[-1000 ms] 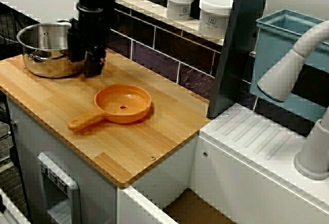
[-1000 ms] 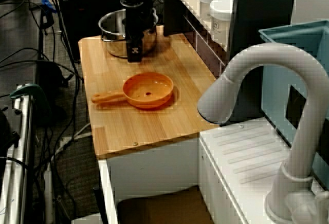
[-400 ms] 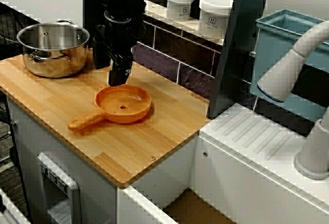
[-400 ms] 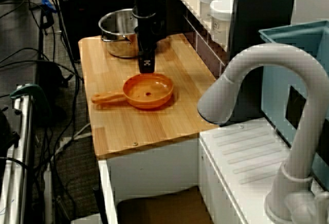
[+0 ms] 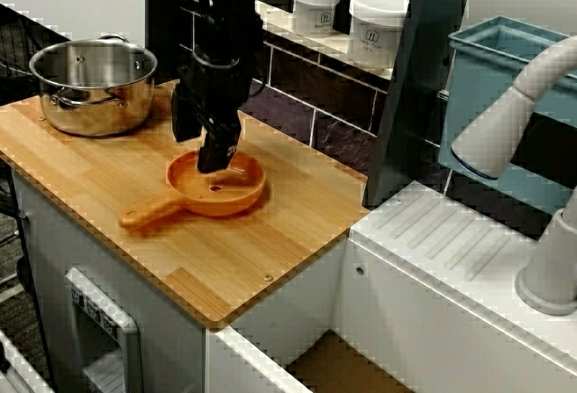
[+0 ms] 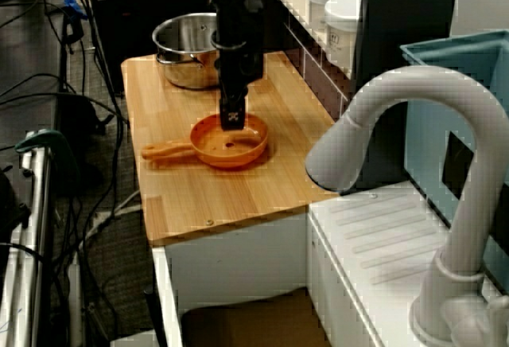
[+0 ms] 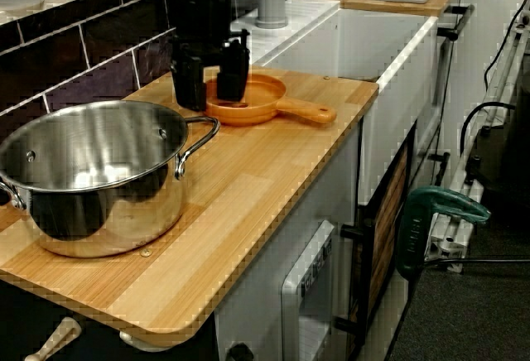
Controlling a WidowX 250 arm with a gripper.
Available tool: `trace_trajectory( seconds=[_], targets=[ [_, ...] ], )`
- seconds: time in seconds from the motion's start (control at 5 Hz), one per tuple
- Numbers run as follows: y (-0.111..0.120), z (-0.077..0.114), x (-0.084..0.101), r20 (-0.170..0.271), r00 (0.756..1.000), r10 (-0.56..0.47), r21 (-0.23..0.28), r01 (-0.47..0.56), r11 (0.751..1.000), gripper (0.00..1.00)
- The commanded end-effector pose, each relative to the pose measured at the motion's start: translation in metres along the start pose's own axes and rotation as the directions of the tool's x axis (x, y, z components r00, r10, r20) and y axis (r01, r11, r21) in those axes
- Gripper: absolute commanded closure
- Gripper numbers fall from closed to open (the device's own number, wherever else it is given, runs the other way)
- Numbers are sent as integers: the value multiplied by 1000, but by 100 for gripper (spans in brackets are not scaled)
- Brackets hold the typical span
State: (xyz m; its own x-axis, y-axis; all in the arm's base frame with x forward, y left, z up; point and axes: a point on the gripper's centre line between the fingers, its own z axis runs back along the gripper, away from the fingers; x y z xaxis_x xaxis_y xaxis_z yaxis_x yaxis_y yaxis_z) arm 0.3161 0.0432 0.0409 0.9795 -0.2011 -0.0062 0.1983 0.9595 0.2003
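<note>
The pincer (image 5: 198,148) has swung away from the steel pot (image 5: 90,86) and come down over the wooden counter (image 5: 234,262). A second ago it hung against the pot's wall; now its tips sit at the back rim of the orange pan (image 5: 221,193). The pan lies flat on the counter directly beneath the pincer, and its handle (image 5: 149,213) runs away from the fingers toward the counter's front edge.

Seen from the pot end, the two fingers (image 7: 189,88) stand spread and grip nothing. One is outside the pan's back rim, the other is over the bowl, and the rim shows between them. Whether either finger touches the rim cannot be told.

The pot stands upright, well apart from the pincer, at the counter's end away from the sink. Behind the pincer and higher up, two white jars (image 5: 315,5) sit on the tiled ledge — to their right, a grey faucet (image 5: 509,127).
</note>
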Motion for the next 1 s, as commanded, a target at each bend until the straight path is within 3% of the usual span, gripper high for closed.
trace_trajectory(
  seconds=[0.0, 0.2, 0.4, 0.6, 0.8],
  targets=[
    [-6, -9, -8, 7, 1000, -17, 3, 17, 1000, 0],
    [0, -10, -8, 4, 1000, -20, -25, 20, 999, 0],
    [6, -14, -6, 12, 997, -80, -65, 80, 995, 100],
    [12, -18, -8, 12, 988, -156, -30, 156, 987, 100],
    [17, -17, -13, 52, 978, -200, -36, 202, 979, 100]
  ],
)
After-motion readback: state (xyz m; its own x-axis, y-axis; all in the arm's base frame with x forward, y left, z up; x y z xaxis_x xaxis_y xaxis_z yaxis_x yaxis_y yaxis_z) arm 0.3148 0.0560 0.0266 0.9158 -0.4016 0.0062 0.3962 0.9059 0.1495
